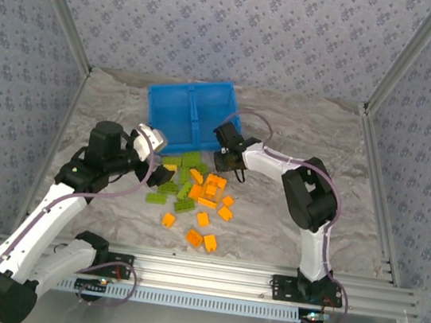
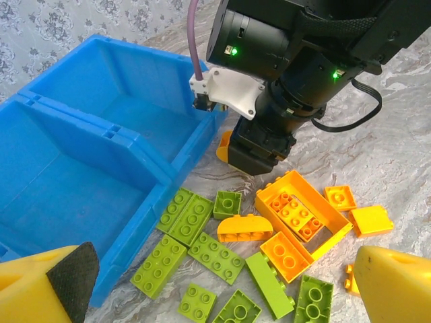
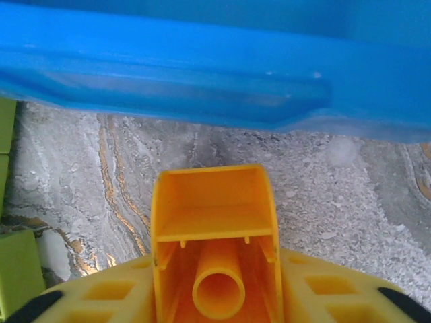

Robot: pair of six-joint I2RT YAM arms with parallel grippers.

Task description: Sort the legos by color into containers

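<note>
The blue bin sits on the grey marbled counter at 12 o'clock in the top view. A central divider splits it into two compartments.

The legos lie loose on the counter just beside the bin's near wall, at 6 o'clock from it. Within the pile, the green bricks lie mostly toward 9 o'clock. The orange bricks lie toward 3 and 5 o'clock, with a few scattered nearer the arm bases.

The left end effector hovers at 9 o'clock from the pile, near the bin's near left corner. Its yellow fingers stand wide apart, and nothing is between them.

The right end effector is at 1 o'clock from the pile, close to the bin's near right corner. It is closing on one orange brick, whose hollow underside faces the wrist camera. The brick rests on bare counter, just short of the bin's outer wall.
</note>
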